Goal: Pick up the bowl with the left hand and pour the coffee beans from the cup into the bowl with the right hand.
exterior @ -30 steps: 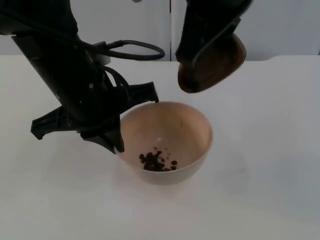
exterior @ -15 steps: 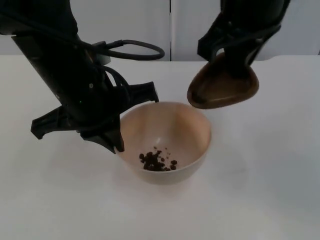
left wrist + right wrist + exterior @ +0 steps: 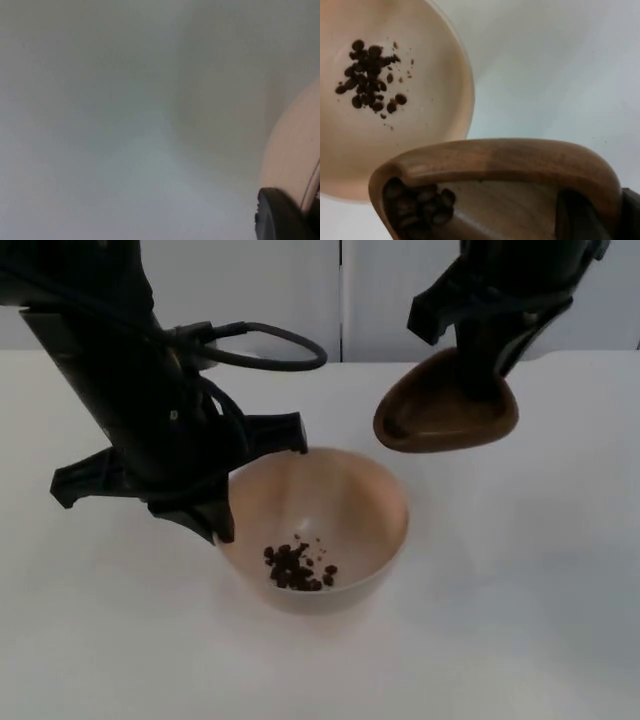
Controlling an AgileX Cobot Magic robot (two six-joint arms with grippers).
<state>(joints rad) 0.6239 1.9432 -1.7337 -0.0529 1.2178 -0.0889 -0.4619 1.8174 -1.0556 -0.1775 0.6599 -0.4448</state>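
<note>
A cream bowl (image 3: 345, 500) hangs just above the table with a small heap of coffee beans (image 3: 295, 567) on its bottom. My left gripper (image 3: 222, 502) is shut on the bowl's left rim; the bowl's outer wall (image 3: 292, 150) rises beside its black fingertip (image 3: 277, 215). My right gripper (image 3: 480, 360) is shut on a brown wooden cup (image 3: 445, 415), held tilted above and to the right of the bowl. The right wrist view looks down past the cup's rim (image 3: 495, 160), with several beans (image 3: 417, 205) left inside it, onto the bowl (image 3: 425, 130) and its beans (image 3: 367, 75).
The white table top (image 3: 540, 590) runs to a grey partition wall (image 3: 250, 290) at the back. A black cable loop (image 3: 270, 345) lies behind the left arm.
The right gripper has swung the cup rightwards and turned it back towards level. The left gripper has shifted the bowl a little to the left.
</note>
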